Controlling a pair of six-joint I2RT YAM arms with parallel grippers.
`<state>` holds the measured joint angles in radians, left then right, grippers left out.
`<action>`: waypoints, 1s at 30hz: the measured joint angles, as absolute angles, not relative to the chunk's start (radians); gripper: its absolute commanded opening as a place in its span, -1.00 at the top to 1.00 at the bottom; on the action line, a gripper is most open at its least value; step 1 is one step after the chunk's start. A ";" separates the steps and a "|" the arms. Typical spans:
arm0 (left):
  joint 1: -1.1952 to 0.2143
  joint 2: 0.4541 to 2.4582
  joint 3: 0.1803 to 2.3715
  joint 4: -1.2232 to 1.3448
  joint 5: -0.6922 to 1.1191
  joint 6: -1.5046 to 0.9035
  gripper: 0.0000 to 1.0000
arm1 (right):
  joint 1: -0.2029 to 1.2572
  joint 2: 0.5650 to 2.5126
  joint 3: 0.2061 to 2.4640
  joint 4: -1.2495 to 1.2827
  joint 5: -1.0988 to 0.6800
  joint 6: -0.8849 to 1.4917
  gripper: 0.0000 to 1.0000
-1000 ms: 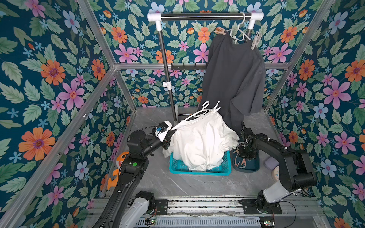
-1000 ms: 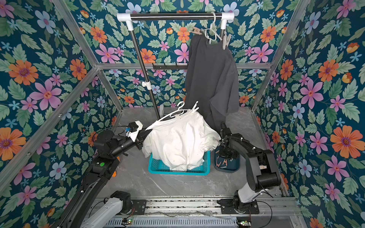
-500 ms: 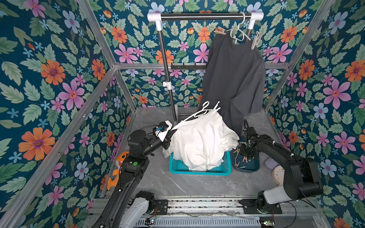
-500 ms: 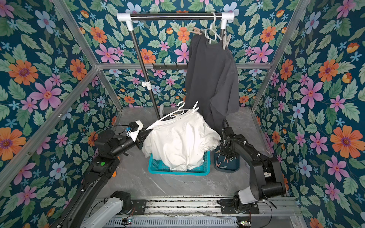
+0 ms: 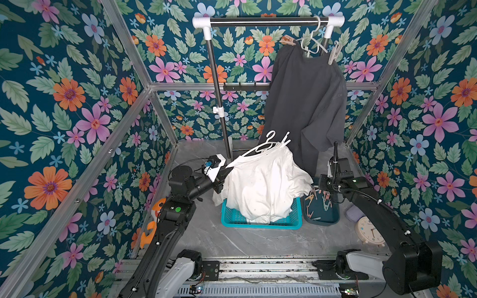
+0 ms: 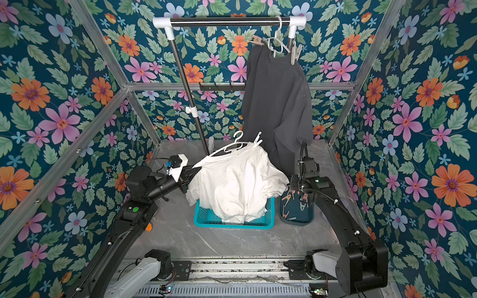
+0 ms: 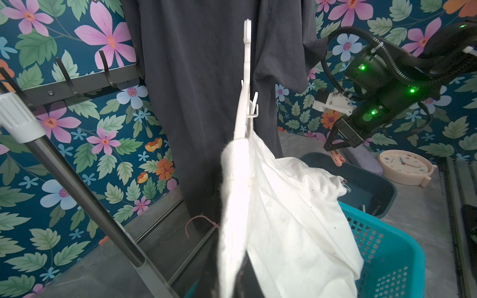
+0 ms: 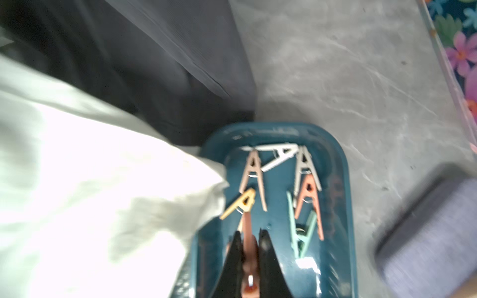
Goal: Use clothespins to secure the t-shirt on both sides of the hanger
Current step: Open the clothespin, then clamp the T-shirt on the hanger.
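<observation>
A white t-shirt [image 5: 263,185] hangs on a white hanger [image 5: 260,148] over the basket. My left gripper [image 5: 224,171] is shut on the shirt's shoulder at the hanger's left end; in the left wrist view the cloth [image 7: 284,206] runs out from between the jaws. A white clothespin [image 5: 286,139] sits on the hanger's right side. My right gripper [image 8: 249,234] is shut on a pink clothespin [image 8: 247,222], just above the dark teal tray [image 8: 340,206]. Several loose clothespins [image 8: 307,196] lie in that tray.
A teal basket [image 5: 232,222] sits under the shirt. A dark grey shirt [image 5: 307,98] hangs pinned on the rack, right behind the tray. The rack's pole [image 5: 219,103] stands near my left gripper. A cream clock [image 5: 369,229] and a grey pad [image 5: 355,214] lie right of the tray.
The right arm's elbow has swung outward and toward the front, while its gripper stays over the tray with the pink clothespin. The left arm and shirt have not moved.
</observation>
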<state>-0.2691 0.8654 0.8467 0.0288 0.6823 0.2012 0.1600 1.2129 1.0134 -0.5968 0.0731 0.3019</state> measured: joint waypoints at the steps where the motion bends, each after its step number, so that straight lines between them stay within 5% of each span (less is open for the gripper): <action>1: -0.270 0.866 0.847 0.028 0.686 0.197 1.00 | 0.162 1.198 1.021 -0.590 0.057 0.295 1.00; 17: -0.294 0.934 0.856 0.026 0.730 0.154 1.00 | 0.239 1.025 1.200 -0.542 -0.244 0.224 1.00; 30: -0.318 1.034 0.966 -0.032 0.797 0.187 1.00 | 0.375 1.167 1.383 -0.348 -0.530 0.172 1.00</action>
<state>-0.3180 1.0336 0.9661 -0.0322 0.7967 0.1875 0.3748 1.1671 1.3834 -0.3477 -0.5297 0.1719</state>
